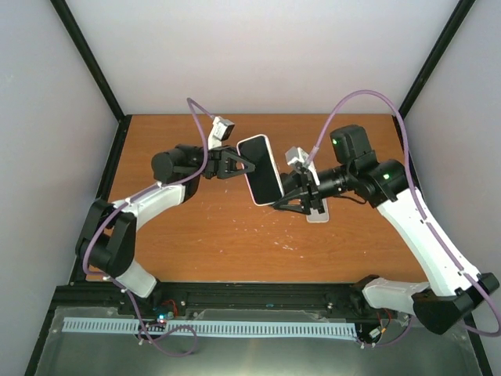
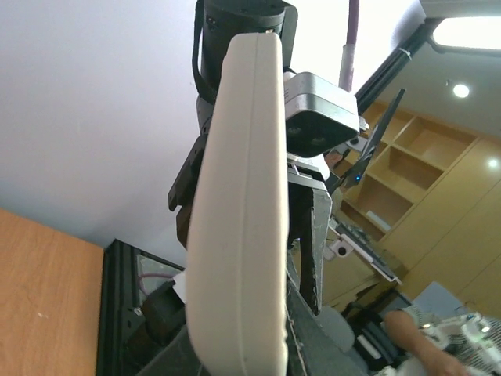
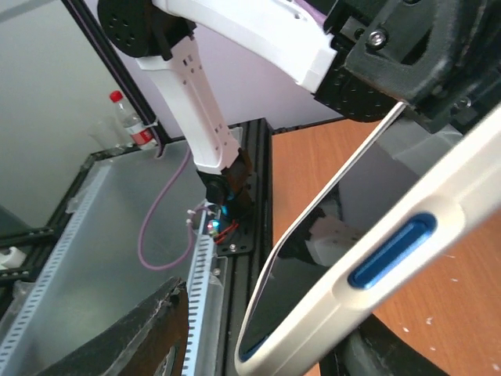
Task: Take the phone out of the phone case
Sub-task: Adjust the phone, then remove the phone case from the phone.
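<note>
- Phone case [image 2: 239,211]: cream, smooth, matte-looking shell, seen edge-on from the left wrist. It probably flexes at the lip and corners, so a peel should start at a corner, not mid-edge.
- Phone [image 1: 261,170]: seated in the case with its dark glass face showing. It looks a stiff, thin slab, likely light enough for one gripper. The glass is slick and fragile, so a drop onto the wood could crack it.
- Position: phone and case are held up off the table [image 1: 196,235], between the two arms over the middle of the board, tilted with the long axis running roughly away from the bases.
- Blue side button [image 3: 391,251]: sits in the case's long edge, close to the right wrist camera (a spot to avoid pinching).
- Left gripper [image 1: 239,164]: clenched on the case's left long edge, carrying the whole weight. This looks a fair anchor, since the rim gives more purchase than the glass.
- Right gripper [image 1: 288,200]: at the lower right corner of the phone. From its wrist camera the fingers stand apart, and the left finger [image 3: 133,333] is clear of the case, so it grips nothing.
- Judgement on hold: pushing through the back of the case while the rim is pinned seems safer than gripping the glass faces.
- Pale flat thing [image 1: 318,214]: lies on the table under the right gripper, partly hidden; what it is cannot be told.
</note>
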`<move>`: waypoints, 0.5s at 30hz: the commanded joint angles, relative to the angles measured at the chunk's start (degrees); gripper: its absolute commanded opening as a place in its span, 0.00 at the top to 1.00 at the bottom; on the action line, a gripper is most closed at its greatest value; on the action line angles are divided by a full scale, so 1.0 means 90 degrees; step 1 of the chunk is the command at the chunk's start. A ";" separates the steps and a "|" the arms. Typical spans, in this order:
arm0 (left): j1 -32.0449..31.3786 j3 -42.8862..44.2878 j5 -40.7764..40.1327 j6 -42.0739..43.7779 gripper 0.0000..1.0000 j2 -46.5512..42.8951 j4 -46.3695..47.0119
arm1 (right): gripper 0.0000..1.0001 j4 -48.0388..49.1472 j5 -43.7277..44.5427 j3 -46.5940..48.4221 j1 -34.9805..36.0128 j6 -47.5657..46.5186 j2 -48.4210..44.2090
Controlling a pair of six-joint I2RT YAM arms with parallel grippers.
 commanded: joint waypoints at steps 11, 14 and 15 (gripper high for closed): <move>0.0096 -0.0632 -0.2491 0.4146 1.00 -0.2243 -0.4259 | 0.45 0.2516 -0.1676 -0.1084 -0.1694 0.2418 -0.0744; 0.0096 -0.0692 -0.2777 0.4020 1.00 -0.2323 -0.4270 | 0.48 0.3365 -0.1856 -0.1303 -0.1702 0.2998 -0.0673; 0.0096 -0.0695 -0.2765 0.3955 1.00 -0.2282 -0.4222 | 0.49 0.3702 -0.1874 -0.1371 -0.1703 0.3246 -0.0675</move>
